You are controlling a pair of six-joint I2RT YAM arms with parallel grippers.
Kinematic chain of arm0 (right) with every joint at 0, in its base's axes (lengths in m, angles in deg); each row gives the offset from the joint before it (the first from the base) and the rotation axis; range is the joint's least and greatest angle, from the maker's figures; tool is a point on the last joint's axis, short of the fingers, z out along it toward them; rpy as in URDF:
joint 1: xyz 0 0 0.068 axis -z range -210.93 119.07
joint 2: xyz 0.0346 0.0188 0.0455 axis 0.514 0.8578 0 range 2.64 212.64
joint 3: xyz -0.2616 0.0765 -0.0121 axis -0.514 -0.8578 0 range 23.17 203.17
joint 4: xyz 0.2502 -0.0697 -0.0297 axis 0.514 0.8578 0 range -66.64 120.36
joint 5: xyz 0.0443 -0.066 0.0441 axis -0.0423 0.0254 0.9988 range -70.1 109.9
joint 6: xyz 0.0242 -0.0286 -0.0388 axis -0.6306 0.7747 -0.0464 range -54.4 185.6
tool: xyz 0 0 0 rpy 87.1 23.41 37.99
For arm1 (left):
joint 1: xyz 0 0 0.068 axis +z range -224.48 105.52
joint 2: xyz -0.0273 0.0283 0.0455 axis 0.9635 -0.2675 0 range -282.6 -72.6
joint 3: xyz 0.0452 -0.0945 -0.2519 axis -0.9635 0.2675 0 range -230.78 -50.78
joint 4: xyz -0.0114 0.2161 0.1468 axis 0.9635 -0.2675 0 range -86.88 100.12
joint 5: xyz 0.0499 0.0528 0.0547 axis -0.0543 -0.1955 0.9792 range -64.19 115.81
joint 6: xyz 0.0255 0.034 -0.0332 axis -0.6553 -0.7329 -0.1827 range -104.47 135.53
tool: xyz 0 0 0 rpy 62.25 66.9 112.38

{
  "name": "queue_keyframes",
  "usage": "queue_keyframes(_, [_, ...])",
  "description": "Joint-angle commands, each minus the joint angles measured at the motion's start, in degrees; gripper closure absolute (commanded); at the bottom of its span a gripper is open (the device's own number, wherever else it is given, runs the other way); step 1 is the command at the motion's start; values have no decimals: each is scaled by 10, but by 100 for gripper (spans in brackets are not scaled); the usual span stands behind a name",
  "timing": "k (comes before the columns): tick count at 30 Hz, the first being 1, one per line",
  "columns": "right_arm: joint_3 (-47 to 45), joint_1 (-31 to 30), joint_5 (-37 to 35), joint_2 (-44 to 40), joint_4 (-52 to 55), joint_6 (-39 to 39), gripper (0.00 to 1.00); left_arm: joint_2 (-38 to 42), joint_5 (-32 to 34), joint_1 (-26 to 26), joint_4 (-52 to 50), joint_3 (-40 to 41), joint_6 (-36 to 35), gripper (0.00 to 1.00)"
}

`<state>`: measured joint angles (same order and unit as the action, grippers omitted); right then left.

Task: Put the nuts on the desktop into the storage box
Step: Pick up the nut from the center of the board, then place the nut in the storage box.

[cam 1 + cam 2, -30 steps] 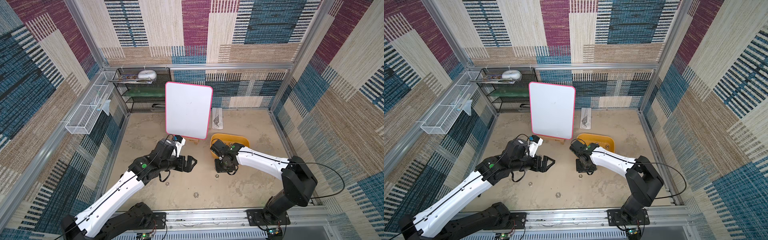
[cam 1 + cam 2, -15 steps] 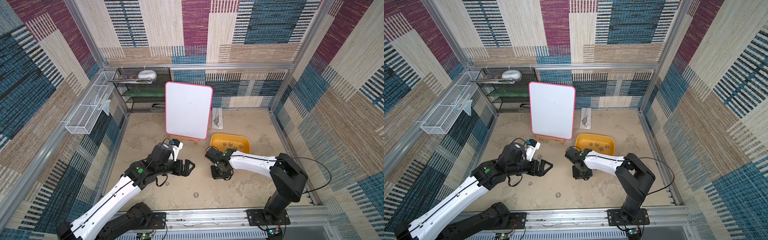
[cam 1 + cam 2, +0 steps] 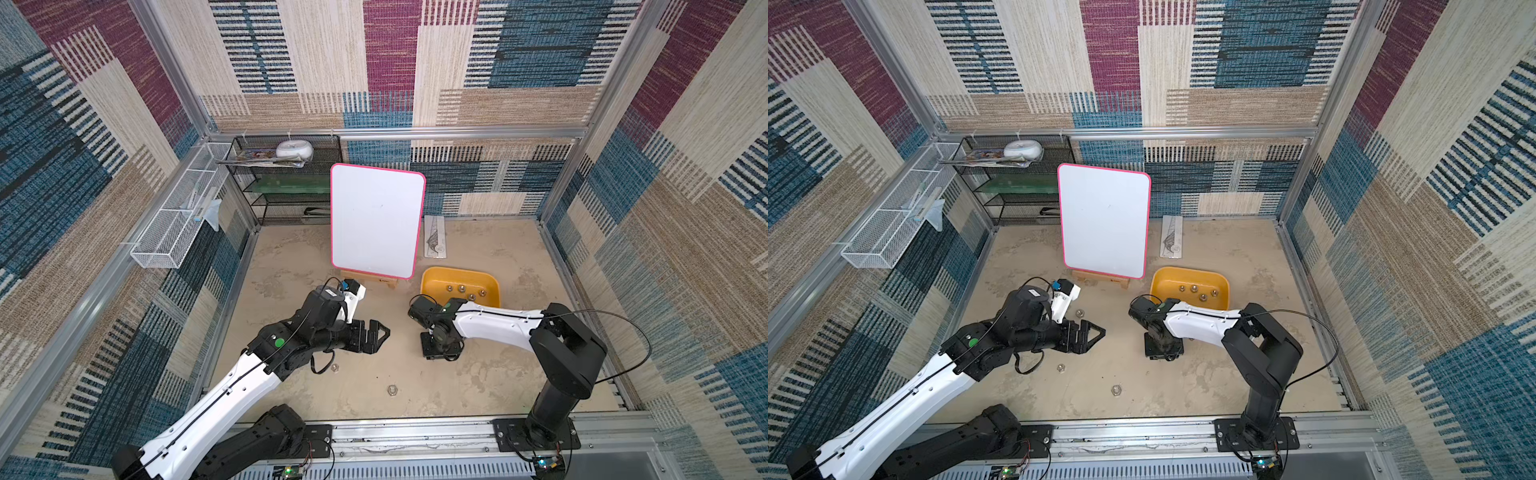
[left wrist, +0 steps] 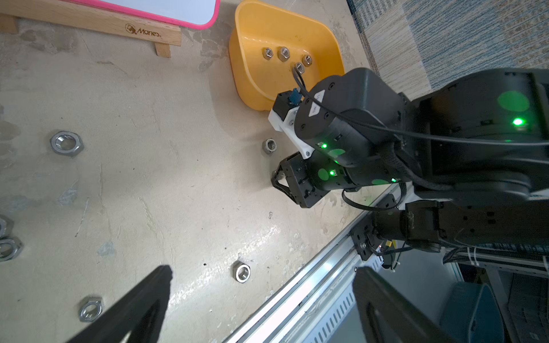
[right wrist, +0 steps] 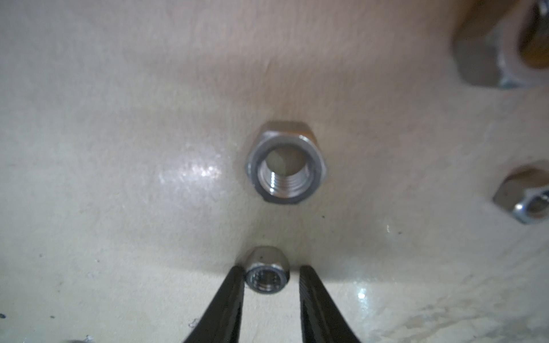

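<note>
Both arms share one build: white shells over the long links and black housings at every joint. The left arm (image 3: 249, 386) carries a round green sticker (image 3: 279, 343) on a black joint, and a thin black cable (image 3: 226, 383) runs along its white shell. The right arm (image 3: 490, 328) has a loose black cable loop (image 3: 649, 344), glowing green lights (image 4: 517, 121), and a white label (image 4: 315, 108) on a round housing ringed with screws. The left wrist bears a white bracket (image 3: 354, 293) with a blue plug (image 3: 345, 285). The left pincer (image 3: 381, 333) has black, open-frame triangular fingers. The right pincer (image 5: 271, 268) has slim, black, tapering ones.
</note>
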<state>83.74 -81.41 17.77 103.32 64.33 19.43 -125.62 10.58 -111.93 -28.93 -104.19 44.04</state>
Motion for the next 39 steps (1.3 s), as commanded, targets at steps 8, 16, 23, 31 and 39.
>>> queue_keyframes(8, [15, 0, -7, 11, -6, -3, 73, 0, -5, 0, 2, -1, -1, 0])
queue_keyframes(16, [37, -1, -32, -12, 27, 0, 76, -11, -8, 0, 9, -4, -4, 0])
queue_keyframes(23, [75, 24, -75, -61, 88, 15, 75, -24, -11, 0, 14, -13, -9, 0])
queue_keyframes(31, [137, 112, -98, -92, 119, 74, 74, -44, -21, 0, 24, -24, -13, 0])
queue_keyframes(39, [170, 206, -91, -29, 82, 153, 74, -52, -18, 0, 30, -28, -12, 0])
